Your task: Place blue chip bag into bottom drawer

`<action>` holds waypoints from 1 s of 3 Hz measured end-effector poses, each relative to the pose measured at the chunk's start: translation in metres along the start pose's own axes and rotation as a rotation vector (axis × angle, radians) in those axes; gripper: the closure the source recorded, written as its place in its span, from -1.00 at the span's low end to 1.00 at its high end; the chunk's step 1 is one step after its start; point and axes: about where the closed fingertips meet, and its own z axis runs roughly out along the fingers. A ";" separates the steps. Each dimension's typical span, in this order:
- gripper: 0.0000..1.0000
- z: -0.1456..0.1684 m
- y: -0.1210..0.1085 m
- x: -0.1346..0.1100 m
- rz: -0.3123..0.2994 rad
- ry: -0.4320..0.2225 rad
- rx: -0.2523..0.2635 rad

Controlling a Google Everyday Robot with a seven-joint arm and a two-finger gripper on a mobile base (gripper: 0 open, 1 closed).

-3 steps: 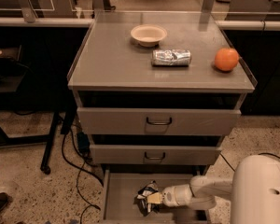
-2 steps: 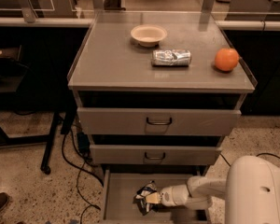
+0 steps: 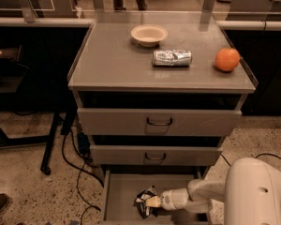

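The blue chip bag (image 3: 145, 201) is a crumpled dark bag with white print, inside the open bottom drawer (image 3: 119, 191), near the middle of its floor. My gripper (image 3: 153, 202) reaches in from the right at the end of a white arm (image 3: 201, 196); it is right at the bag and in contact with it. The two upper drawers are pushed in.
On the cabinet top stand a pale bowl (image 3: 149, 34), a crushed silver can (image 3: 172, 57) and an orange (image 3: 227, 59). The robot's white body (image 3: 257, 193) fills the bottom right. Cables (image 3: 77, 172) and a table leg lie on the floor at the left.
The gripper and bag stay at nearly the same spot in the drawer. The robot's white body has shifted a little left in view.
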 end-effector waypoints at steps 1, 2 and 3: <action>1.00 0.011 -0.007 0.014 0.044 0.000 -0.006; 1.00 0.020 -0.010 0.019 0.051 0.015 -0.009; 1.00 0.028 -0.010 0.020 0.062 0.018 -0.013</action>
